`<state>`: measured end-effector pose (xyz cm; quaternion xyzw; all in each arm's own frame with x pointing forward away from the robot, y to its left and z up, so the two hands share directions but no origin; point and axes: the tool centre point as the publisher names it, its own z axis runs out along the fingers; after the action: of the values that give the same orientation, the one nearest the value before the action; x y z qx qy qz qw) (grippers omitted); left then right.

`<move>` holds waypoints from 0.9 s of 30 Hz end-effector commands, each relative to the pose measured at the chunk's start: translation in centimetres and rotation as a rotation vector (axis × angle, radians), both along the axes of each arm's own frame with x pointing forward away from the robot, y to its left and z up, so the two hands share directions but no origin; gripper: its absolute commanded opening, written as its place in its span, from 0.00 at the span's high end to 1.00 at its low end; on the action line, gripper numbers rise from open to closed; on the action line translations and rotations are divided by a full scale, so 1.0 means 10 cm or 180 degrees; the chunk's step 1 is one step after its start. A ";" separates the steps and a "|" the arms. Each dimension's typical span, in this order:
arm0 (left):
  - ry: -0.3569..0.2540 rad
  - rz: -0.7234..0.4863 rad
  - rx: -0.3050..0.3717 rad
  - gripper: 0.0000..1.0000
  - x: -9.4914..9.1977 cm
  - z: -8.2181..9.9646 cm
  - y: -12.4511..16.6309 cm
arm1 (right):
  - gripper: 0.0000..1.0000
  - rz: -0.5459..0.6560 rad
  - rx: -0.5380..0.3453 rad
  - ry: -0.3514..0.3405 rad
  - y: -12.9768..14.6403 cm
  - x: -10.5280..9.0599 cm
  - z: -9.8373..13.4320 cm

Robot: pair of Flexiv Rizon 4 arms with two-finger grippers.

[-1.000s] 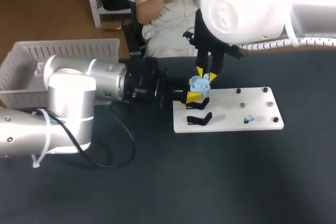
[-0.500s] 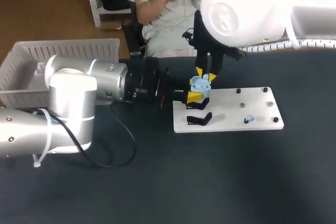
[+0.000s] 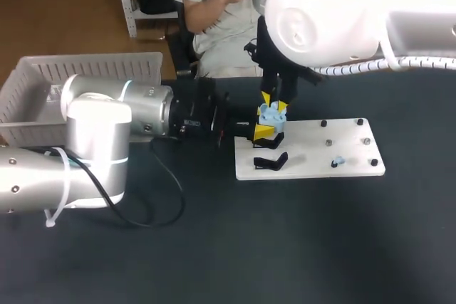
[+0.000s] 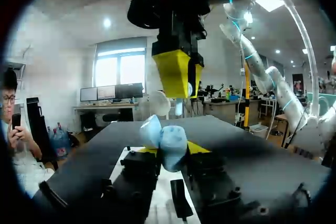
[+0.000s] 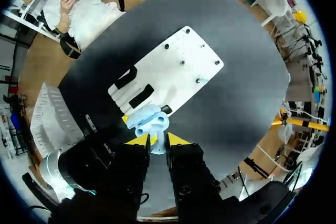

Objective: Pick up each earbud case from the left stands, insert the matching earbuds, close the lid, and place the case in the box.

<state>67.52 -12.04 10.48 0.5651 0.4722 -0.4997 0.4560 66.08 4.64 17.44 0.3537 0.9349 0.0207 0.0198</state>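
My left gripper (image 3: 266, 129) is shut on an open light blue earbud case (image 3: 271, 114), held just above the left end of the white board (image 3: 313, 149). In the left wrist view the case (image 4: 167, 141) sits between its yellow fingertips (image 4: 197, 147). My right gripper (image 3: 274, 101) hangs straight over the case, shut on a small light blue earbud (image 5: 157, 144), and its yellow tips (image 4: 176, 73) show above the lid. From the right wrist, the case (image 5: 146, 118) lies just ahead of that gripper (image 5: 157, 140). Another light blue earbud (image 3: 338, 161) rests on the board's right part.
Three black stands, one partly hidden by the case, sit at the board's left end. Small black pegs (image 3: 360, 122) dot its right side. A white slatted basket (image 3: 43, 83) stands at the back left. The table (image 3: 285, 247) is black.
My right arm has shifted slightly to the left over the case. The left arm and the case have stayed in place.
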 end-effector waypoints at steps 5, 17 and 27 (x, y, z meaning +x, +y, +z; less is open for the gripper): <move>-0.0005 -0.0001 -0.0001 1.00 0.00 0.00 0.00 | 1.00 -0.0152 -0.0019 0.0049 0.03 0.01 -0.01; -0.0005 -0.0001 -0.0001 1.00 0.00 0.00 0.00 | 1.00 -0.0193 -0.0045 0.0075 0.02 0.04 -0.10; -0.0005 -0.0001 -0.0001 1.00 0.00 0.00 0.00 | 1.00 -0.0240 -0.0051 0.0100 -0.02 0.07 -0.16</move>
<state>67.52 -12.04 10.48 0.5652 0.4722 -0.4997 0.4560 66.74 4.43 15.99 0.3877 0.9217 0.0078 0.0092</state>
